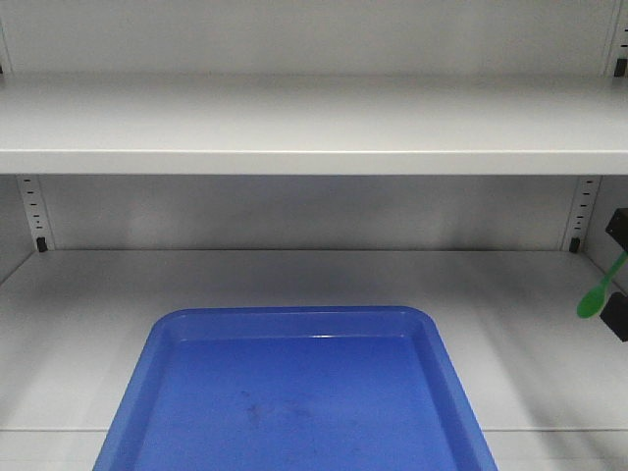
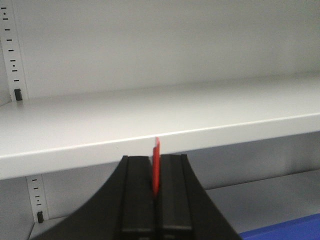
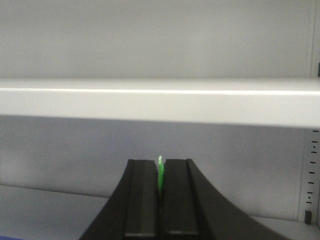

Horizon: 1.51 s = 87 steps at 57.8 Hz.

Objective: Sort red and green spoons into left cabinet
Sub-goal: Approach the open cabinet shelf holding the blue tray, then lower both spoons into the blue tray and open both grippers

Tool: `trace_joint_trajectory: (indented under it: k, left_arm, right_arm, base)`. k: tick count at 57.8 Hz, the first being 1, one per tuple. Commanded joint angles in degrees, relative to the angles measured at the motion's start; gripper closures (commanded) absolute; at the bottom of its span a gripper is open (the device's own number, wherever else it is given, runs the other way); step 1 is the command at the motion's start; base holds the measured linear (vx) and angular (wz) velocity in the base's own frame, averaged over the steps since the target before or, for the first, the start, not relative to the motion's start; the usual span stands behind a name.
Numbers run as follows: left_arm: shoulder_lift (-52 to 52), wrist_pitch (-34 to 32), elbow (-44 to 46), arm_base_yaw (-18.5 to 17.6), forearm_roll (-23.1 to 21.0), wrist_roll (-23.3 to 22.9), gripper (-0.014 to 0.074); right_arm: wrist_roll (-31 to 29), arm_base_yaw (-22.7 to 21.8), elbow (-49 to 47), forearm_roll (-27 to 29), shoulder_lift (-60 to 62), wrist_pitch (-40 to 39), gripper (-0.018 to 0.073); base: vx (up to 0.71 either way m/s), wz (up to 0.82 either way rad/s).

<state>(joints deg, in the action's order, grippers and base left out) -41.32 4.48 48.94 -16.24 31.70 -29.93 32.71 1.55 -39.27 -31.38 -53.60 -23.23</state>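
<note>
Cabinet [image 1: 314, 128], left hand [image 2: 156, 162] clamping red spoon [image 2: 157, 170], right hand [image 3: 160, 164] clamping green spoon [image 3: 160, 176]

Red spoon [image 2: 156, 172] mostly hidden inside left hand [image 2: 156, 160].

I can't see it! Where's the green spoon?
Far right in the front view: the green spoon, held by the right gripper, right of the blue tray.

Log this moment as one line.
left gripper: shut on red spoon | right gripper: shut on green spoon | blue tray: on lower shelf | placed: neither yet
</note>
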Motion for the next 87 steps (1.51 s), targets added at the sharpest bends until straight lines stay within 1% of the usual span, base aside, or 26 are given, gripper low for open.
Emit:
trace_joint_trajectory:
  k: [1,27,32,38,51,71,83,87]
  left_arm:
    - [0.25,-3.58,1.61,-0.41,-0.27,-0.36,0.0603]
    - [0.25,-3.65,1.61,-0.41,-0.27,-0.37,0.0603]
    - [0.25,-6.12,1.61,-0.41,0.72,-0.35,0.0603]
    - [0.25,-8.44,1.61,-0.41,0.60,-0.35,0.0603]
    - [0.25,-9.51,1.61,-0.41,0.60,-0.35,0.0603]
    - [0.25,-9.02,1.61,-0.41,0.41,-0.47,0.0603]
    - [-2.37,-4.82,1.61,-0.41,0.03,-0.60,0.0603]
    - [-3.98,-5.25,1.61,-0.41,-1.26,-2.13,0.0603]
  right_arm:
    - [0.07,-0.20,-1.75,0.68,0.64,-3.82,0.0568]
    - [0.07,-0.20,-1.75,0.68,0.64,-3.82,0.0568]
    - [0.07,-0.20,-1.75,0.68,0.64,-3.82,0.0568]
    - [0.07,-0.20,-1.75,0.68,0.64,-3.88,0.0568]
    - [0.07,-0.20,-1.75,0.68,0.64,-3.88,0.0568]
    - [0.07,-0.20,-1.75,0.68,0.64,-3.62,0.0568]
    - [0.07,-0.20,-1.75,-0.02,-1.31,1.72,0.0568]
    - [0.12,-0.20,-1.75,-0.02,-3.15,1.74,0.0568]
  base:
    - [0.05,-0.01]
    - [0.01,0.00]
    - [0.00,0.00]
    - [0.00,0.00]
    - [0.00,0.00]
    - [0.00,0.00]
    - [0.00,0.00]
    - [0.00,0.00]
